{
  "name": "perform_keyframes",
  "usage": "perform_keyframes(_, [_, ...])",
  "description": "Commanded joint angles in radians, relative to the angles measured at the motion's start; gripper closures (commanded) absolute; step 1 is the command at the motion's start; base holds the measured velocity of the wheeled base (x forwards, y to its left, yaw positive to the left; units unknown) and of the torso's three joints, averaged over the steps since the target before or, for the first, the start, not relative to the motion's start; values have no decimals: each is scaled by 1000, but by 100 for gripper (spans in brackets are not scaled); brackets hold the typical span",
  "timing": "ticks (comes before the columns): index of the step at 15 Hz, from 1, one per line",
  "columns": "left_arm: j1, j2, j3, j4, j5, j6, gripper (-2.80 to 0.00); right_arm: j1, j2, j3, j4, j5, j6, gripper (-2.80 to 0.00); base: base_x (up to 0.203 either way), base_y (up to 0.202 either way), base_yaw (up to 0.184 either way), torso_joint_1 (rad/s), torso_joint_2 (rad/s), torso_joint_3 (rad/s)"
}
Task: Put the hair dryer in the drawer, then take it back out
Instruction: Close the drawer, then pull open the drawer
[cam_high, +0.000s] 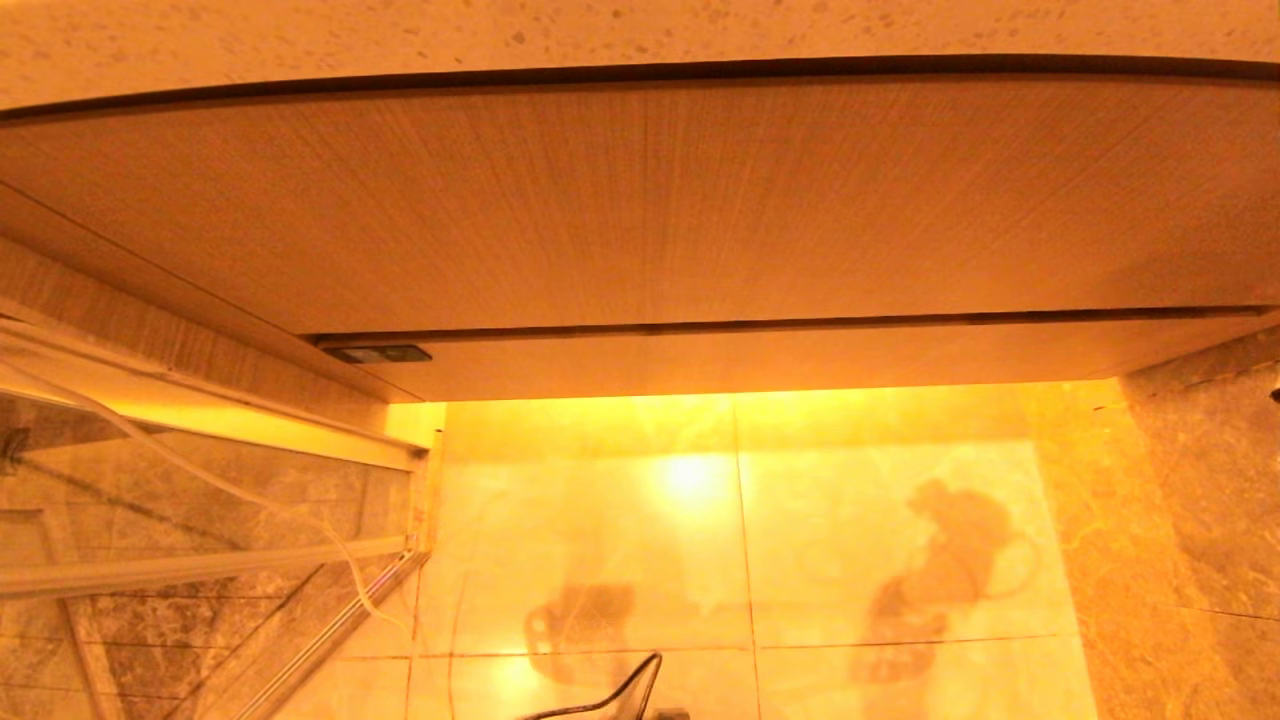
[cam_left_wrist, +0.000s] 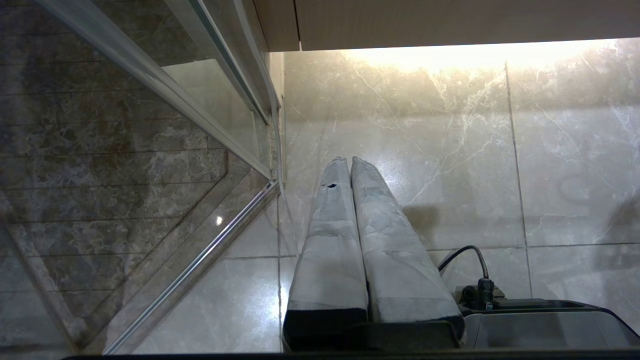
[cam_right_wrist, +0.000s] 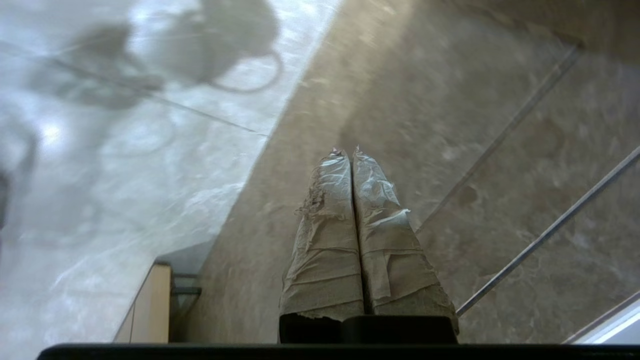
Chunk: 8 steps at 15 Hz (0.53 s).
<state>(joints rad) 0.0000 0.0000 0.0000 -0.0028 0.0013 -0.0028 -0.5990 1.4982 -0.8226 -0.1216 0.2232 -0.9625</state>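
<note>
The right gripper (cam_right_wrist: 348, 152), fingers pressed together and wrapped in tape, hangs mid-frame over the glossy marble floor (cam_right_wrist: 150, 190), holding nothing.

It looked like a home bathroom: a wood-grain vanity cabinet (cam_high: 640, 220) hung under a speckled stone bench (cam_high: 400, 35), above glossy marble floor tiles (cam_high: 860, 560), beside a glass shower screen (cam_left_wrist: 150, 165).

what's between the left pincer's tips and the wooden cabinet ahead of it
Only bare marble floor. In the left wrist view the left pincer, shut and empty, points toward the wooden cabinet, with nothing lying on the tiles between them. The hair dryer shows in no view.
</note>
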Motion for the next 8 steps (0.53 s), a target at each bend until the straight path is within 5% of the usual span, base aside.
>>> perform_keyframes(1, [0, 0, 0, 0, 0, 0, 0, 36, -164, 19, 96, 21, -34, 0, 0, 0, 0, 0, 0, 0])
perform_keyframes(4, [0, 0, 0, 0, 0, 0, 0, 180, -342, 45, 279, 75, -150, 0, 0, 0, 0, 0, 0, 0])
perform_keyframes(8, [0, 0, 0, 0, 0, 0, 0, 494, -461, 99, 315, 89, -291, 0, 0, 0, 0, 0, 0, 0])
